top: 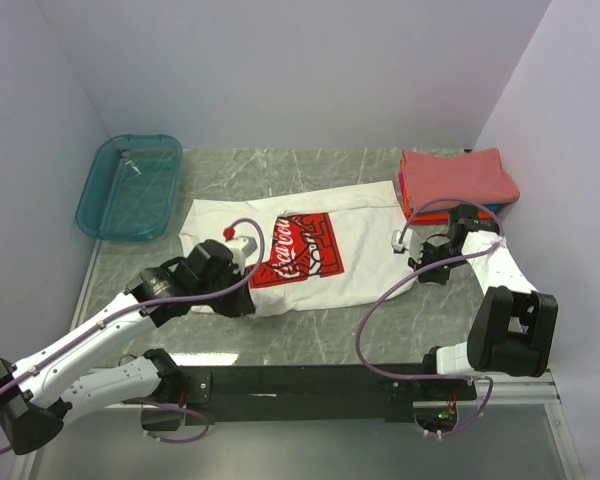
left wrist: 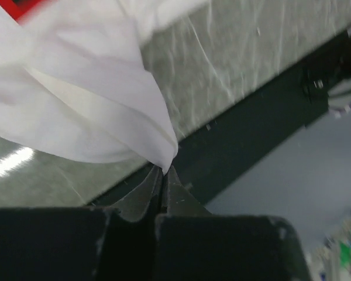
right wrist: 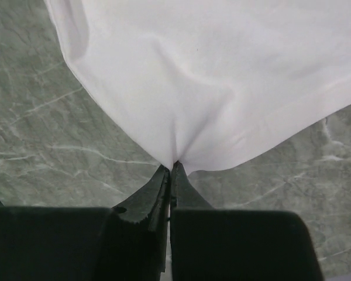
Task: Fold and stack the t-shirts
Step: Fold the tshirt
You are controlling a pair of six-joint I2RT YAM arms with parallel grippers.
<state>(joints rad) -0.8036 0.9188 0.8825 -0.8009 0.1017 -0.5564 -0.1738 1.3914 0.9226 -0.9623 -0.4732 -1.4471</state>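
Left gripper: jaws pressed together on a pinched fold of the white tee, the cloth rising from the fingertips in a creased peak. From above, this grip sits at the near-left corner of the garment, and the arm's body covers part of the fabric there.

Right gripper: jaws likewise closed on the white tee, nipping a small point of its edge, from which wrinkles fan outward. From above, this grip lies at the near-right end of the garment.

White tee: spread across the middle of the grey marbled table, lying between the two grippers, with its red print facing up and tilted relative to the table's edge.

Coral-red tee: folded, on top of a stack at the far-right corner of the table. Thin orange and blue edges show beneath it. The stack lies just beyond the right gripper and just beside the white tee's far-right corner; whether they touch cannot be told.

Teal bin: at the far-left corner, apart from the white tee.
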